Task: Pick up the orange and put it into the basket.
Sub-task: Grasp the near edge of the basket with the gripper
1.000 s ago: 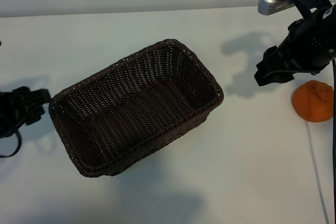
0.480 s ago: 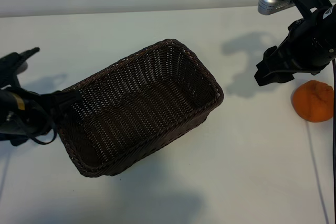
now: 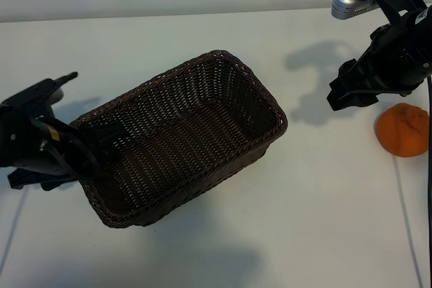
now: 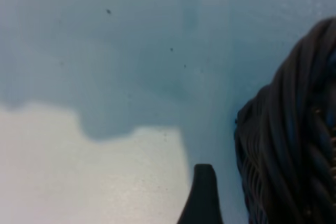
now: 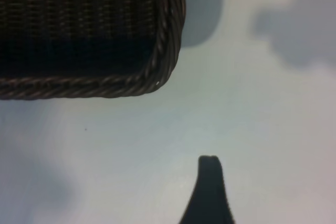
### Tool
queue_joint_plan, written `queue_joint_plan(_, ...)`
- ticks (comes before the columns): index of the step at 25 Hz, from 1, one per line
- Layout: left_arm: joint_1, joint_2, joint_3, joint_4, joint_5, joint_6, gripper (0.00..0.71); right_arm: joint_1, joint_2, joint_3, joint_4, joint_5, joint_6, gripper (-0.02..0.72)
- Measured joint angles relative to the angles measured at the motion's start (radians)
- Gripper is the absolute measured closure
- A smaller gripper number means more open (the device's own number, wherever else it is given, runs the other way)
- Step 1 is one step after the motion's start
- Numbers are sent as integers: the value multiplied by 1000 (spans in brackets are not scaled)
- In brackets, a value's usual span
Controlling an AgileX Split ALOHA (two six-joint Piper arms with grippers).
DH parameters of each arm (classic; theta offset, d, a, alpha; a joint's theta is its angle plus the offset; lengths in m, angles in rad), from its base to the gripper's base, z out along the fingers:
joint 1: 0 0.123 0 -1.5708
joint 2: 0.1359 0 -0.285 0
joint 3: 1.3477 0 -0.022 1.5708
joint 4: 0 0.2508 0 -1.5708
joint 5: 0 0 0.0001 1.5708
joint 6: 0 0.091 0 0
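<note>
Orange (image 3: 403, 130) waits on the bench (image 3: 317, 207), outside the basket (image 3: 177, 136).
It lies at the right edge; right tool (image 3: 352, 94) hangs spread beside it, left tool (image 3: 101, 141) spread at the basket's left end.

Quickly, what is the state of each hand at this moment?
Left hand: open, holding nothing, at the left end of the basket.
Right hand: open, holding nothing, raised beside the orange.
</note>
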Motion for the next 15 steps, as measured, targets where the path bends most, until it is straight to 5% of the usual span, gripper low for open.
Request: queue_joint_plan(15,0,72,0,-34,-15,28,148,0,0,0,0,10,-1,153)
